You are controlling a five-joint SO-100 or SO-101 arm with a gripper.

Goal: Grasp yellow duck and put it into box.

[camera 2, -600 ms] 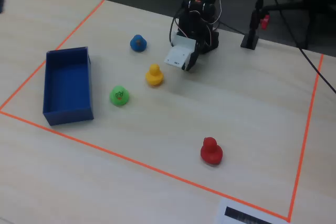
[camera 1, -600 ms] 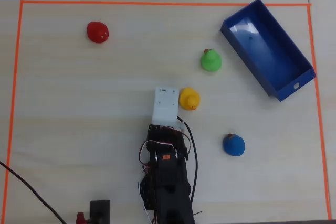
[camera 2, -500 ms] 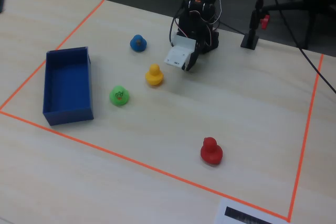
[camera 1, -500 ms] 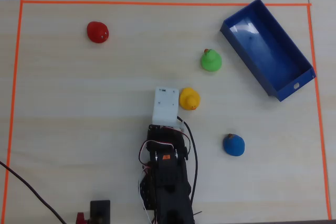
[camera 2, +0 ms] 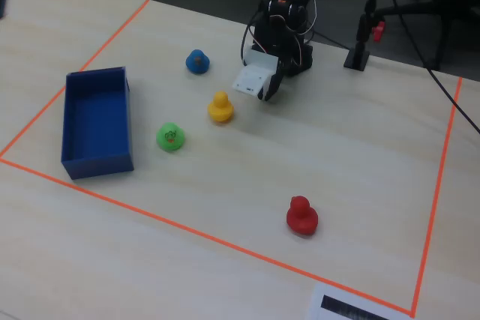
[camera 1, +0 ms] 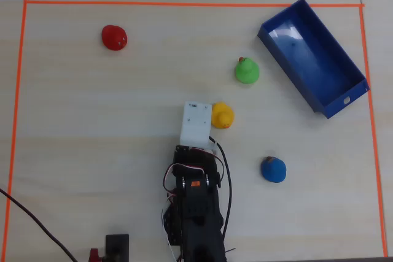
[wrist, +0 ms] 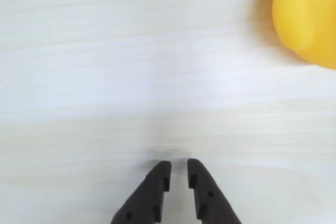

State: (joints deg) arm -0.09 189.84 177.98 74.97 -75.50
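The yellow duck stands on the wooden table, just right of the white wrist block in the overhead view. It also shows in the fixed view and fills the upper right corner of the wrist view. My gripper points down at bare table to the left of the duck, with its black jaws nearly together and nothing between them. In the overhead view the jaws are hidden under the white block. The blue box lies open and empty at the upper right, and at the left in the fixed view.
A green duck sits between the yellow duck and the box. A blue duck is at the lower right, a red duck at the upper left. Orange tape frames the work area. Cables trail by the arm base.
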